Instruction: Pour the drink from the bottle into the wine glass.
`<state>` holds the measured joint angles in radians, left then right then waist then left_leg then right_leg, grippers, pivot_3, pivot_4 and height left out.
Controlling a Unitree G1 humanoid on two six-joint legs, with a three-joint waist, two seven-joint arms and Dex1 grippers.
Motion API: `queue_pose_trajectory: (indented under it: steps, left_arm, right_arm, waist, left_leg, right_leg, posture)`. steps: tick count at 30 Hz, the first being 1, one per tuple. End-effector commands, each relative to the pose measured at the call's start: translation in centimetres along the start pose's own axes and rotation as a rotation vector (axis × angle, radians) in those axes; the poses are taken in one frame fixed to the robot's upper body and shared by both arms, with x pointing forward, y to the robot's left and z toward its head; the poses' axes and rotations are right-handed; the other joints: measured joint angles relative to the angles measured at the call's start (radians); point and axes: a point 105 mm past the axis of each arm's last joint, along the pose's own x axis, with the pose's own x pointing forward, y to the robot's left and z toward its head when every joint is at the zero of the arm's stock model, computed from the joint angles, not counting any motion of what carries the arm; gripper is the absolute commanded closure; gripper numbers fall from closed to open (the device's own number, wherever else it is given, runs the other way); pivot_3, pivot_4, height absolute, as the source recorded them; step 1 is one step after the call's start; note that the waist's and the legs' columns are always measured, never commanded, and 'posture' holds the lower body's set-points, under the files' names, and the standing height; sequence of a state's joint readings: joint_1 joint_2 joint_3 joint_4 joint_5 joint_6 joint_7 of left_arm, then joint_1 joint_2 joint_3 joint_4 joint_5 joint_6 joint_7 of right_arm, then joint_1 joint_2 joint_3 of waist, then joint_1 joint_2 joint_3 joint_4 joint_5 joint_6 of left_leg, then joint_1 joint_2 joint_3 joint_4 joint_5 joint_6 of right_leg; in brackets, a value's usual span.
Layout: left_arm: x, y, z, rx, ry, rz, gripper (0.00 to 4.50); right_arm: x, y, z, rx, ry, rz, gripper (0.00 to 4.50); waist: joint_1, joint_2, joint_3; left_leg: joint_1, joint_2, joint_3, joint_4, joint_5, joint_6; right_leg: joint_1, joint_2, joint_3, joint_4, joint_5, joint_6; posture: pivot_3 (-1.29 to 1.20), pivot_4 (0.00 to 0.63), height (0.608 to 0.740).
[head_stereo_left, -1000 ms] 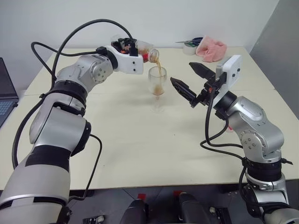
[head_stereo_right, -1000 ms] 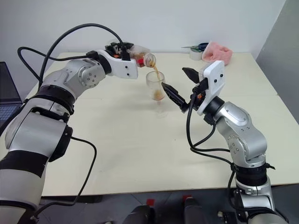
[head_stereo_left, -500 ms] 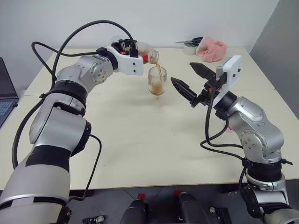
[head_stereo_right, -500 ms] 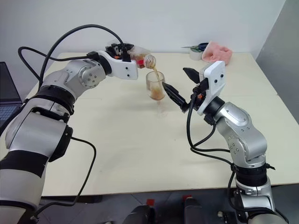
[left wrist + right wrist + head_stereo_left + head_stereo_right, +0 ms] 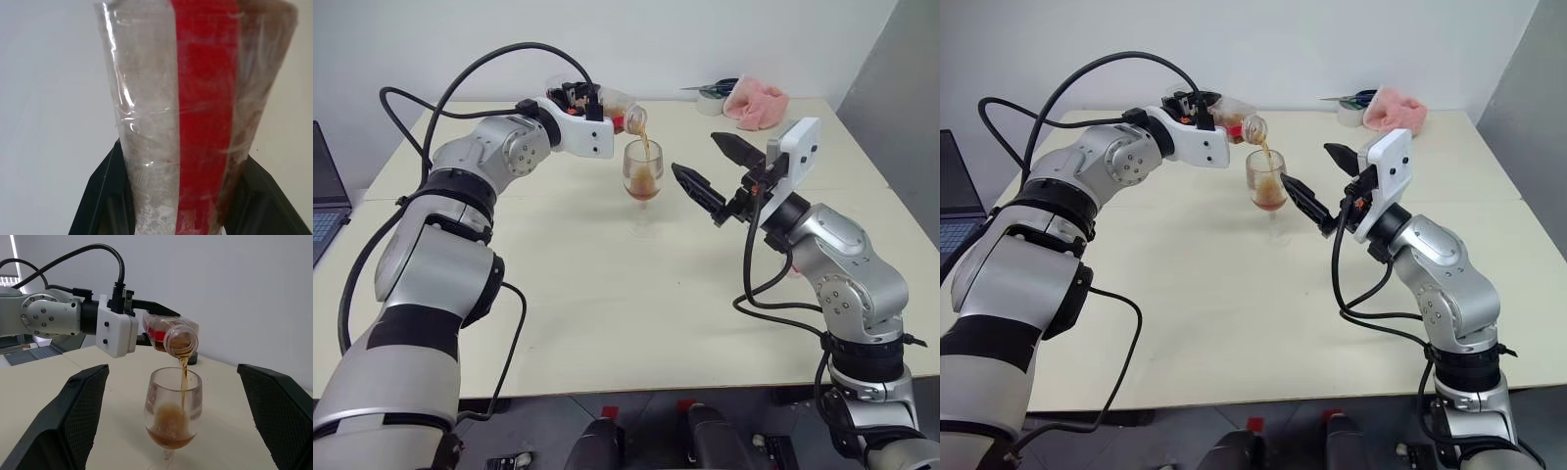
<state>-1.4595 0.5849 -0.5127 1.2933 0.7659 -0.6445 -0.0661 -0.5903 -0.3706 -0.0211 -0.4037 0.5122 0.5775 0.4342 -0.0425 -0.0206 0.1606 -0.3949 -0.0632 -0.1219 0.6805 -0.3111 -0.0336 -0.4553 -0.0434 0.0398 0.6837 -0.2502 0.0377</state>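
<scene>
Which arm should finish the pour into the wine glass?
Left. Its end effector grips the tilted bottle, mouth above the wine glass, with drink streaming in. The right end effector hangs open beside the glass.

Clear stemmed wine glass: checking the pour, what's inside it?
The clear stemmed wine glass holds amber drink low in its bowl, a thin stream falling from the tilted plastic bottle. Foam clouds the exact level.

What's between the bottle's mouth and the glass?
A thin brown stream of drink falls from the bottle into the glass, seen in the right wrist view.
</scene>
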Motion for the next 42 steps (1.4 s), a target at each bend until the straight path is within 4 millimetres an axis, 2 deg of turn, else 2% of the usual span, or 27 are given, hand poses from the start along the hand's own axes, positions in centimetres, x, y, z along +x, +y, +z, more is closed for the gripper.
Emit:
queue_pose_trajectory:
  steps: [1,42]
  left_arm:
    - [-0.05,2.98,0.20,0.032,-0.012,0.080,2.79]
    - [-0.14,2.59,0.22,0.018,-0.021,0.074,2.79]
  right_arm:
    - [-0.28,0.29,1.57,-0.030,-0.060,0.007,0.00]
    - [-0.35,0.59,1.53,-0.035,-0.054,0.019,0.00]
  waist:
    - [0.000,0.000,0.000]
    - [-0.007,0.000,0.000]
  left_leg:
    - [0.000,0.000,0.000,0.000,0.000,0.000]
    - [0.000,0.000,0.001,0.001,0.000,0.000]
  right_leg:
    - [0.000,0.000,0.000,0.000,0.000,0.000]
    - [-0.001,0.000,0.001,0.004,0.000,0.000]
  posture:
    - [0.00,0.150,0.740]
    - [0.00,0.150,0.740]
